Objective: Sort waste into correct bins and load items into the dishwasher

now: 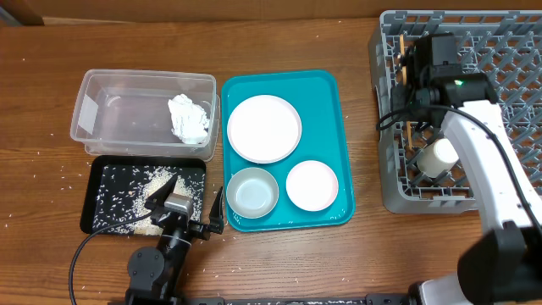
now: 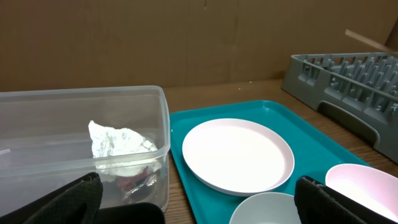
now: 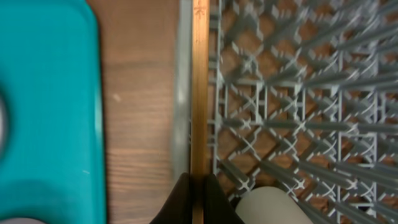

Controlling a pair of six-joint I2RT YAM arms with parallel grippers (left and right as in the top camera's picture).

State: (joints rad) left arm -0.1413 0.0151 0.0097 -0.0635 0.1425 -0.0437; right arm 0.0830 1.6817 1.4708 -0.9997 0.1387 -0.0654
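- Two tools were in sight over the worktop (image 1: 296, 34). The right tool (image 3: 197, 186) was pinched shut on a thin wooden chopstick (image 3: 199, 93), which ran along the left wall of the grey dish rack (image 3: 298, 93).
- A small white cup (image 1: 439, 157) lay inside the rack, near that tool.
- The left tool (image 1: 193, 202) was spread wide and held nothing. It sat at the near right corner of the black tray (image 1: 91, 199), which was strewn with rice scraps (image 1: 127, 191).
- The clear tub (image 2: 81, 99) held the tissue wad (image 2: 118, 143) and, beneath it, a red-and-silver wrapper (image 2: 134, 183).
- On the teal tray (image 1: 326, 93) sat the plate (image 1: 264, 127), with a bowl (image 1: 252, 191) and a second bowl (image 1: 312, 184) side by side below it.
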